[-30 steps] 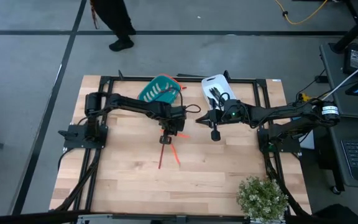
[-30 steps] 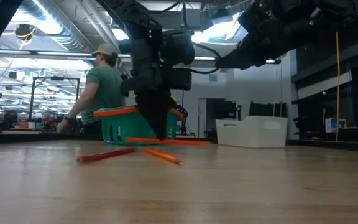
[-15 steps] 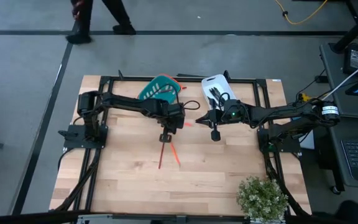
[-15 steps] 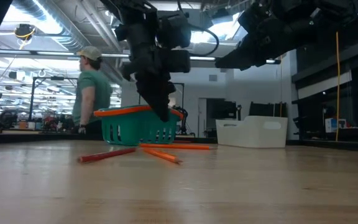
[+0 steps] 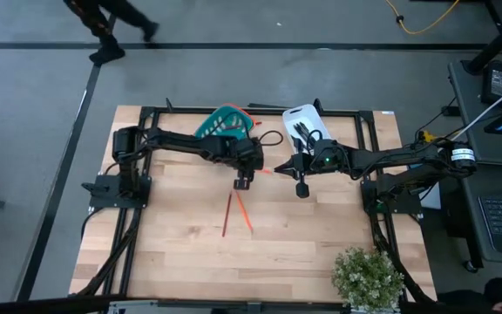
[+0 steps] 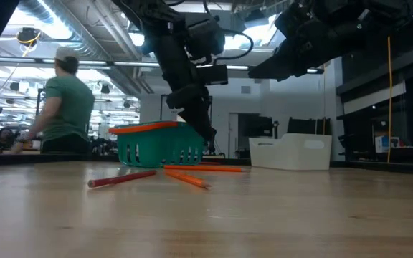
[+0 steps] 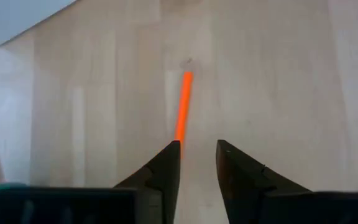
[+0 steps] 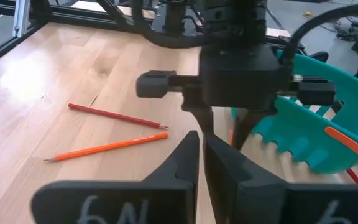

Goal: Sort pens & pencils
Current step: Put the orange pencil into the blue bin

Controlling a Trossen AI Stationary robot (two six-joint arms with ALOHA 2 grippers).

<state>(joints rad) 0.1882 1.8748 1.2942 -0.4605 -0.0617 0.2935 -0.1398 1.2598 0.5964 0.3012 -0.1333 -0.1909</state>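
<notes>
Beside the teal slotted plastic basket (image 5: 224, 125), a thin orange pencil (image 5: 267, 171) now lies loose on the pale wooden table (image 5: 172, 244), just let go by the left gripper (image 5: 243, 181), whose fingers have parted and lifted, empty. Two more pencils (image 5: 235, 213), one red, one orange, lie farther out from the basket. The right gripper (image 5: 301, 187) hangs clenched, farther along past the dropped pencil. The drop looks short of the basket, so that pencil likely needs another pick.
</notes>
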